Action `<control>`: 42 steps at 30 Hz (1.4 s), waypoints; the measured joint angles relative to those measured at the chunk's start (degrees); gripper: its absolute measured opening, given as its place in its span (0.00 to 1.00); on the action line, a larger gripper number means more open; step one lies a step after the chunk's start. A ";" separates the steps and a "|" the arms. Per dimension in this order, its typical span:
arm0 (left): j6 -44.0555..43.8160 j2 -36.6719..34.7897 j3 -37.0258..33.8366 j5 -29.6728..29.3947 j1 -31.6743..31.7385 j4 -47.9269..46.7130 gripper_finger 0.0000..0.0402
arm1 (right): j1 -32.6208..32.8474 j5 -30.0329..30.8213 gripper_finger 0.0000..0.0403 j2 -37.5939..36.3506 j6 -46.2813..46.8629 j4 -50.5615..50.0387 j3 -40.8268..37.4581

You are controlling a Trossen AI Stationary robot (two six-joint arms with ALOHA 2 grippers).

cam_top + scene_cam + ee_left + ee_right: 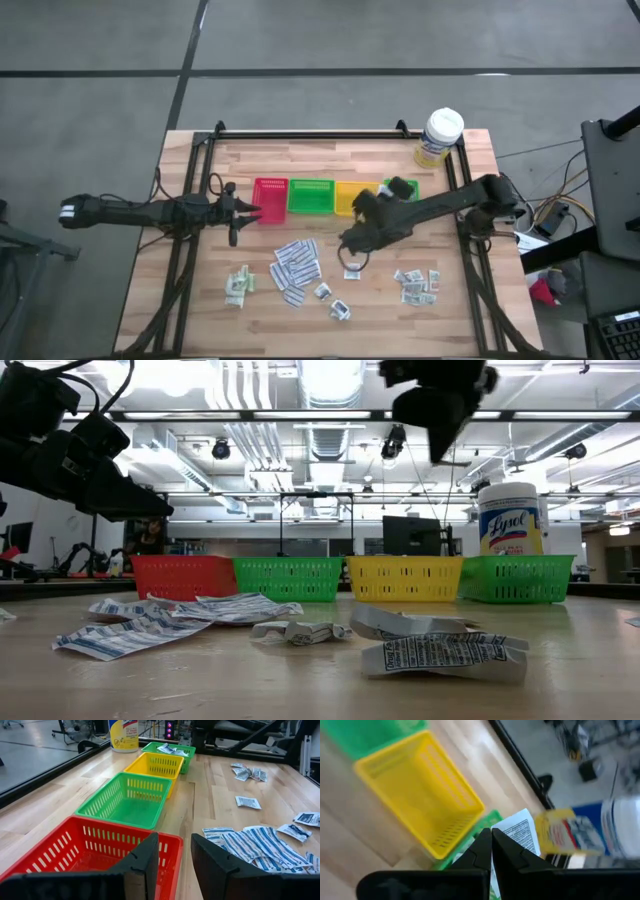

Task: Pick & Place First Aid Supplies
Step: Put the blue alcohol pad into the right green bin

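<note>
The first aid supplies lie loose on the near half of the table: striped strips [296, 265] [260, 845], pale sachets [238, 285] and small printed packets [415, 283] [445, 653]. My right gripper [380, 197] [491, 837] hangs high over the yellow tray [415, 790] and the right-hand green tray [515, 578], shut on a white printed packet [520, 832]. My left gripper [238, 210] [174, 855] waits open at the red tray's [75, 850] near corner, holding nothing. My right gripper pinches the white printed packet between its two fingers, at one side of it [501, 834]. The rest of the packet sticks out past the fingertips. The fingers slant downward, and the packet is lifted clear, above the trays.
Four trays stand in a row across the table's middle: red [270, 197], green [311, 196], yellow [350, 197], green [405, 188]; the last holds some packets [170, 749]. A white-lidded tub [440, 135] stands at the far right corner. Black rails edge the table.
</note>
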 joint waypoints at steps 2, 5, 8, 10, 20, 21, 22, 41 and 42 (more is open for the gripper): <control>0.00 0.00 0.00 -0.02 0.00 0.00 0.28 | -0.67 -0.01 0.02 -3.02 4.77 0.23 -3.33; 0.00 0.00 0.00 -0.02 0.00 0.07 0.28 | -1.45 -0.01 0.02 -7.66 12.68 0.57 -8.33; 0.00 0.00 0.00 -0.02 0.00 0.09 0.28 | -2.16 -0.51 0.02 -11.65 21.97 0.81 -12.89; 0.00 0.00 0.00 -0.02 0.00 0.13 0.28 | -2.99 -1.56 0.02 -14.08 28.28 1.32 -15.62; -0.02 0.00 0.00 -0.04 0.00 0.26 0.28 | -8.84 -9.82 0.02 -18.44 31.94 10.24 -24.90; 0.00 0.00 0.00 -0.04 0.00 0.26 0.28 | -9.46 -10.26 0.02 -18.44 30.97 11.75 -25.46; -0.02 0.00 0.00 -0.04 0.00 0.26 0.28 | -10.11 -10.63 0.02 -18.44 30.33 13.24 -26.00; 0.00 0.00 0.00 -0.05 0.00 0.35 0.28 | -16.95 -17.48 0.02 -18.33 22.81 30.98 -36.79; 0.00 0.00 0.00 -0.04 0.00 0.35 0.28 | -17.05 -17.57 0.02 -18.33 22.81 31.92 -37.35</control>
